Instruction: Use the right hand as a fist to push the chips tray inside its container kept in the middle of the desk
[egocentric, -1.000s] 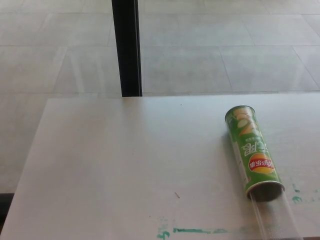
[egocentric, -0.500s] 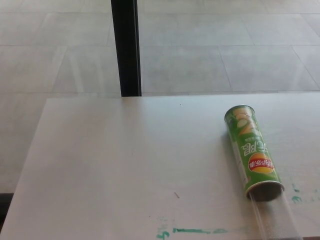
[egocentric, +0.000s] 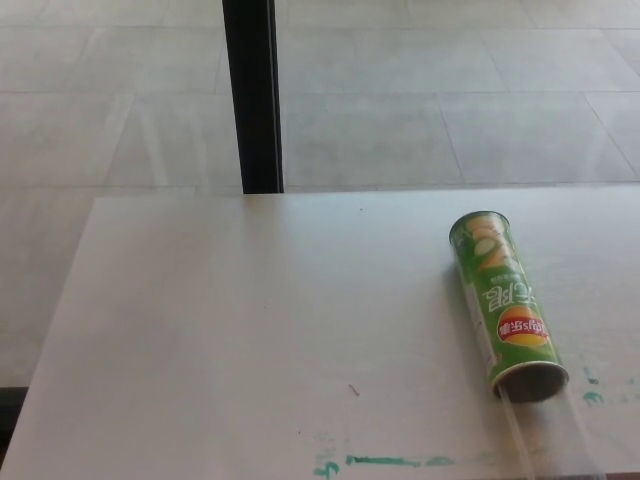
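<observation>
A green chips can (egocentric: 505, 303) lies on its side on the white desk (egocentric: 250, 320), at the right of the head view. Its closed end points away from me and its open mouth (egocentric: 530, 380) faces the near edge. A clear plastic tray (egocentric: 550, 435) sticks out of that mouth and runs down to the bottom edge of the picture. It looks empty. Neither of my hands shows in the view.
A black post (egocentric: 252, 95) stands behind the desk's far edge, over a pale tiled floor (egocentric: 450, 100). Green marker smears (egocentric: 390, 461) lie along the desk's near edge, with smaller ones (egocentric: 594, 397) right of the can.
</observation>
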